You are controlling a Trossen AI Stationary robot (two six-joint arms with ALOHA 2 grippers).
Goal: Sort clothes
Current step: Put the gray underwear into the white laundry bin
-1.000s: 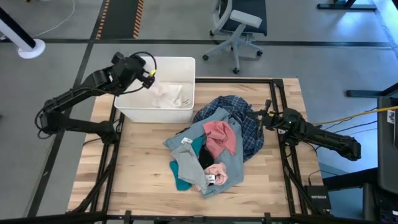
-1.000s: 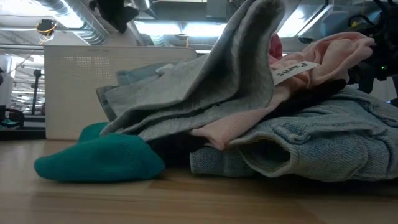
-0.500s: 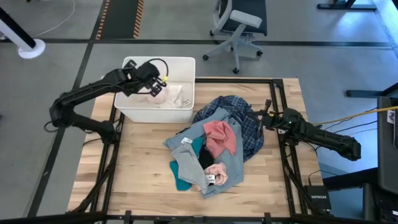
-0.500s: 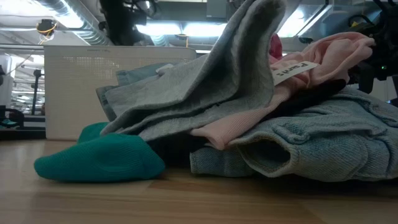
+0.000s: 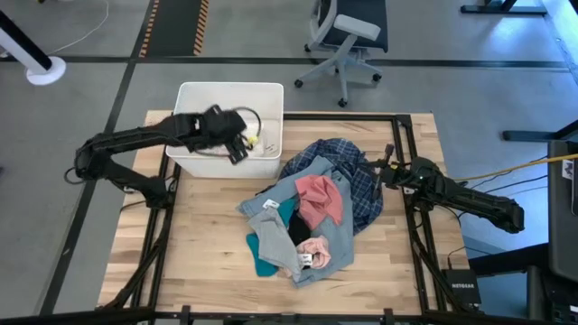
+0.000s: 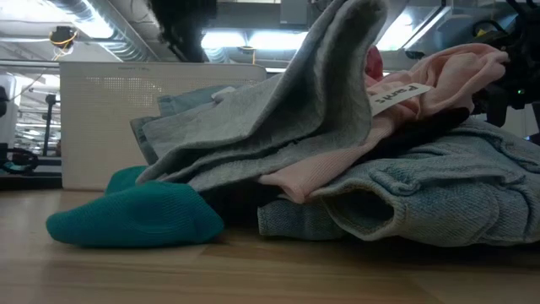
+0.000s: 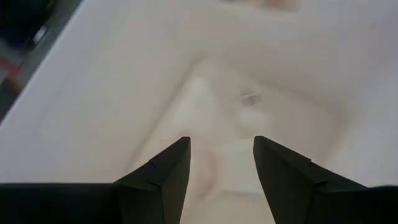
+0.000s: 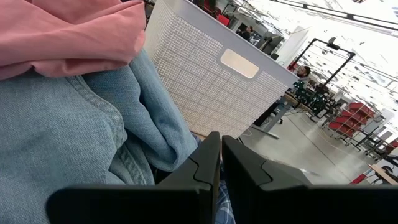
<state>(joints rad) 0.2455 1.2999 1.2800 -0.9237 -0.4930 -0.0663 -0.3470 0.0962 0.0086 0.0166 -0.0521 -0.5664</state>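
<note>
My left gripper (image 5: 242, 144) hangs open over the white bin (image 5: 199, 95), above a white top (image 7: 249, 106) lying on the bin's floor. The other clothes are heaped on the table. Light blue denim (image 5: 271, 203) and a dark blue plaid shirt (image 5: 357, 181) lie under a pink piece (image 5: 318, 197). A grey piece (image 5: 271, 242), a small black piece (image 5: 298, 230) and teal socks (image 6: 135, 215) lie at the near side. My right gripper (image 5: 375, 171) is shut at the heap's right edge. My right gripper (image 8: 221, 155) lies level with its shut fingers pointing at the denim (image 8: 74, 143) from the table's right. Whether the fingers touch the denim or the plaid shirt, I cannot tell.
The bin stands at the table's far left, its wall (image 6: 126, 118) right behind the heap. Bare wood (image 5: 181, 235) lies left of and in front of the clothes. An office chair (image 5: 348, 36) stands beyond the far edge.
My left gripper has carried a pale pink piece from the bin's far left corner toward its near right side and gone lower. It has let go there, and the piece now lies in the bin.
</note>
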